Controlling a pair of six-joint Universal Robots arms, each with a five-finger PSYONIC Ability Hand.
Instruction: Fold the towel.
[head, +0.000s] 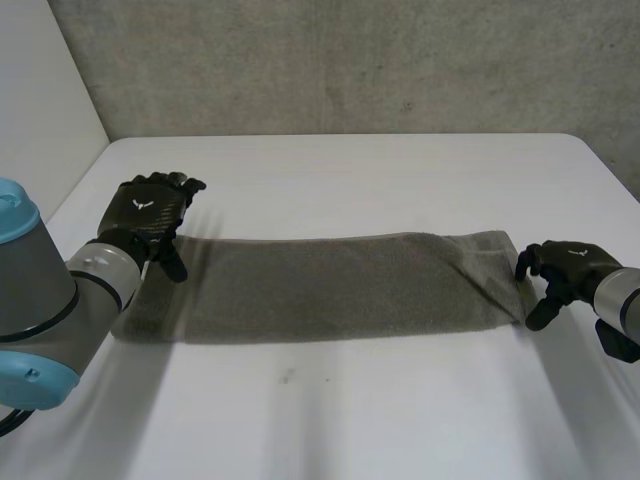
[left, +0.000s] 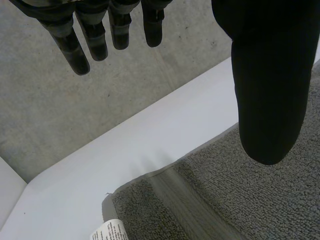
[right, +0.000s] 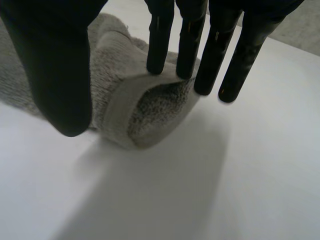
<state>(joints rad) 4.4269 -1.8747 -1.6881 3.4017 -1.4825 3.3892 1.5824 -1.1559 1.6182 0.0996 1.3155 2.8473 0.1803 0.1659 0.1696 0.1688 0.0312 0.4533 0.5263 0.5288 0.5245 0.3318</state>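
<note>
From my console this reads as a bare robotics lab or test cell: a plain white tabletop (head: 400, 400) pushed against a rough grey concrete wall (head: 350, 60), a white side panel (head: 40, 90), and the rig's grey, blue-capped arm (head: 40, 290).

Towel (head: 330, 285) lies across table (head: 350, 170), left hand (head: 148, 212) and right hand (head: 565, 268) at its ends.

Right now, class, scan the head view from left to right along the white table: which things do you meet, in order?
Grey arm joint with light-blue caps → left black hand → long grey terry towel → right black hand.
</note>
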